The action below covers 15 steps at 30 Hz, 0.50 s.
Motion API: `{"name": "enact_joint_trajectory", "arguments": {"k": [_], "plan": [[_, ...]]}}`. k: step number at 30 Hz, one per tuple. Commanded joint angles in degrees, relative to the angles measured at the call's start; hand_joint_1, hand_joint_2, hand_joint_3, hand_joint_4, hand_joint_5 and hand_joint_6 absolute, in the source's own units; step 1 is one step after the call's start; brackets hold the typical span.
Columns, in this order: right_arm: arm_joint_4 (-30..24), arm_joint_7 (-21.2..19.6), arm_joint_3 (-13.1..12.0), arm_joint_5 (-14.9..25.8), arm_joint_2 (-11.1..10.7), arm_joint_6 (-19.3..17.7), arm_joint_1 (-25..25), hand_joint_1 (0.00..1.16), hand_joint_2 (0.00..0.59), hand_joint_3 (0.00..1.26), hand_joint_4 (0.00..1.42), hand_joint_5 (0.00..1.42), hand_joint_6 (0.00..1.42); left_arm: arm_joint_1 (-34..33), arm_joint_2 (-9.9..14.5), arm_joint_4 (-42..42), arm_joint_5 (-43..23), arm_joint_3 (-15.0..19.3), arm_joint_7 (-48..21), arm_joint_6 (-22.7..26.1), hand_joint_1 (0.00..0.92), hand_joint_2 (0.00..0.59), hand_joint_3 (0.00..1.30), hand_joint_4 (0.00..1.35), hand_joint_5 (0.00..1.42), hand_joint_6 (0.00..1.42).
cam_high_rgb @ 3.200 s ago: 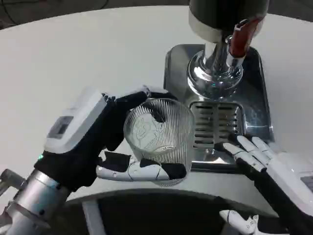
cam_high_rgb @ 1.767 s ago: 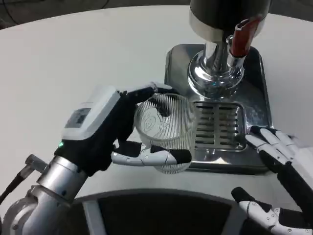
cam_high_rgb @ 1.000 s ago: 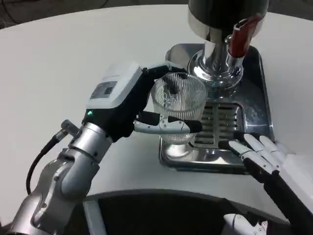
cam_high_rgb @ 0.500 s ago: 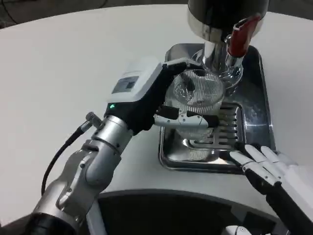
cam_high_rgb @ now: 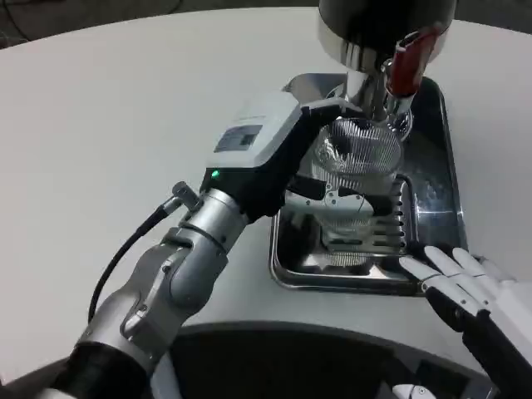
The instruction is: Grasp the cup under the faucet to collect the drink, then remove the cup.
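Left hand point(cam_high_rgb: 274, 162) wraps ribbed glass cup point(cam_high_rgb: 356, 179) mid-wall w/ fingers curled round; prob rigid, slick, breakable; right hand point(cam_high_rgb: 465, 287) fingers spread.

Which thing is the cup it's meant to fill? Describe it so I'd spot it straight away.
Find the shiny metal drip tray on the white table, below the dispenser with the red tap handle. Above the tray's slotted grate, the left hand holds the cup just beneath the chrome spout. It is the one clear, ribbed glass among metal parts.
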Motion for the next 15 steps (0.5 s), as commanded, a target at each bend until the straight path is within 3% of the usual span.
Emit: {"name": "enact_joint_trajectory", "arguments": {"k": [1,15], "plan": [[-0.3,0.1,-0.6,0.5,0.0,-1.1,0.8,0.33,0.407,0.12,0.03,0.00,0.00,-2.2,-0.6,1.9,0.4,-0.9,1.9,-0.8,0.505,0.019,1.04,1.20,1.36,1.42],[-0.3,0.8,-1.3,1.1,-0.2,-0.7,0.3,0.33,0.407,0.12,0.03,0.00,0.00,-6.0,-2.4,7.5,0.2,-2.8,3.9,-1.8,0.505,0.019,1.04,1.20,1.36,1.42]]}}
